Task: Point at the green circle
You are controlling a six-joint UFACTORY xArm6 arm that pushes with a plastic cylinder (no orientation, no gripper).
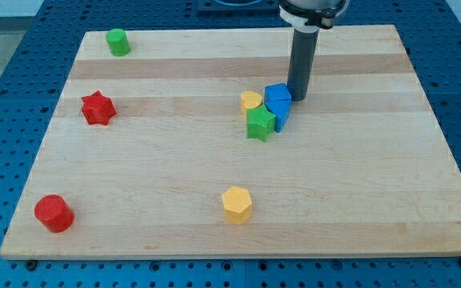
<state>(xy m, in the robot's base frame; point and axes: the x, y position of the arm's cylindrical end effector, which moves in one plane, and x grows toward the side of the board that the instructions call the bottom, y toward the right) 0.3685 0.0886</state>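
Observation:
The green circle is a small green cylinder at the board's top left corner. My tip is far to its right, near the board's top middle. It stands right beside a cluster of blocks and touches or nearly touches a blue block. The cluster also holds a second blue block, a yellow heart and a green star-like block.
A red star sits at the view's left. A red cylinder sits at the bottom left. A yellow hexagon sits at the bottom middle. The wooden board lies on a blue perforated table.

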